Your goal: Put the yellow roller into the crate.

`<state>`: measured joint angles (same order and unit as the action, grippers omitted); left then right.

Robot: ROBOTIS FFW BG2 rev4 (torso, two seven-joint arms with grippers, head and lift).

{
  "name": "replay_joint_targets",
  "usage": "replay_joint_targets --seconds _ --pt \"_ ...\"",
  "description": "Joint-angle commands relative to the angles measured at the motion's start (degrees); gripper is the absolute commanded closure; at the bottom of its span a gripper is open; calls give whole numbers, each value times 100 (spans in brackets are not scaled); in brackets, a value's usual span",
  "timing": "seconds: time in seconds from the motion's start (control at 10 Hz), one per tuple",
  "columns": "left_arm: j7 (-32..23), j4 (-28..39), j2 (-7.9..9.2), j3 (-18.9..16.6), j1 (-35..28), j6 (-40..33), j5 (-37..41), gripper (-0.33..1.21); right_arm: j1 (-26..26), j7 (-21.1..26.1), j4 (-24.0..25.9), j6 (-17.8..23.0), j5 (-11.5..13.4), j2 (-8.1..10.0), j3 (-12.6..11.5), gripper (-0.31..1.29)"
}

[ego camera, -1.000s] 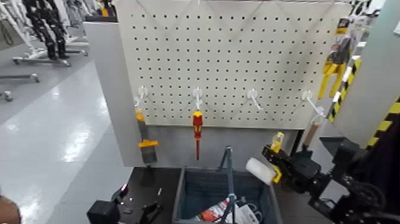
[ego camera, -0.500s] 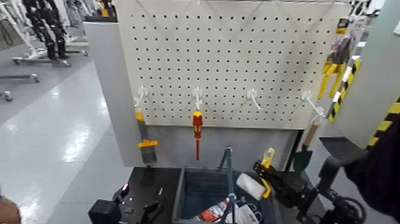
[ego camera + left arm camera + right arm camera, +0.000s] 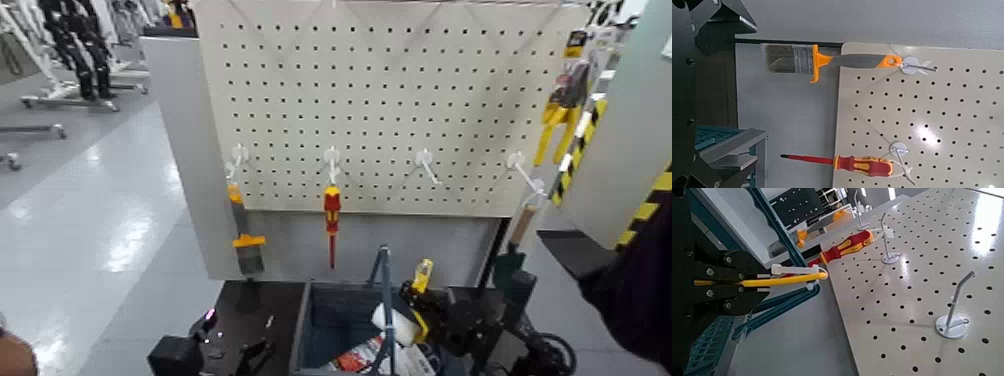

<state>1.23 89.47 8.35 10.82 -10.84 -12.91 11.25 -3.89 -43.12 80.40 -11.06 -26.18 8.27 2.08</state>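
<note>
Left gripper point(image 3: 250, 355): low at the head view's bottom edge, left of the crate, over a dark surface; whether its fingers are apart cannot be told.

Brush point(image 3: 243, 238): orange handle, hung from the leftmost white hook on the pegboard point(image 3: 400, 90), bristles down. Also in the left wrist view point(image 3: 828, 59).

Screwdriver point(image 3: 331, 222): red and yellow, hung from the second hook, tip down. Also in the left wrist view point(image 3: 848, 163) and the right wrist view point(image 3: 846, 247).

Crate point(image 3: 320, 320): dark blue-grey, ribbed walls, below the pegboard; an upright carrying handle point(image 3: 384, 290) at its middle; red and white items inside near its front edge, printing not legible.

Yellow roller point(image 3: 407, 310): over the crate's right half, just right of the carrying handle. Long axis steeply tilted; white sleeve low and toward the left, yellow handle end up and toward the right. In the right wrist view point(image 3: 774, 279) the yellow shank runs straight out from the fingers.

Right gripper point(image 3: 440, 318): at the crate's right edge, clamped on the roller's handle.

Yellow-handled pliers point(image 3: 560, 110): hanging at the far right, label unreadable.
</note>
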Motion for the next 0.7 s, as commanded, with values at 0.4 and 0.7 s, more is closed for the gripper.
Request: replay_joint_targets --seconds 0.4,0.7 --pt "-9 9 0 -18 -14 -18 9 14 11 -153 160 -388 43 8 -76 31" --pt "-9 18 0 -18 -23 -27 9 14 72 -162 459 -564 394 25 -366 14"
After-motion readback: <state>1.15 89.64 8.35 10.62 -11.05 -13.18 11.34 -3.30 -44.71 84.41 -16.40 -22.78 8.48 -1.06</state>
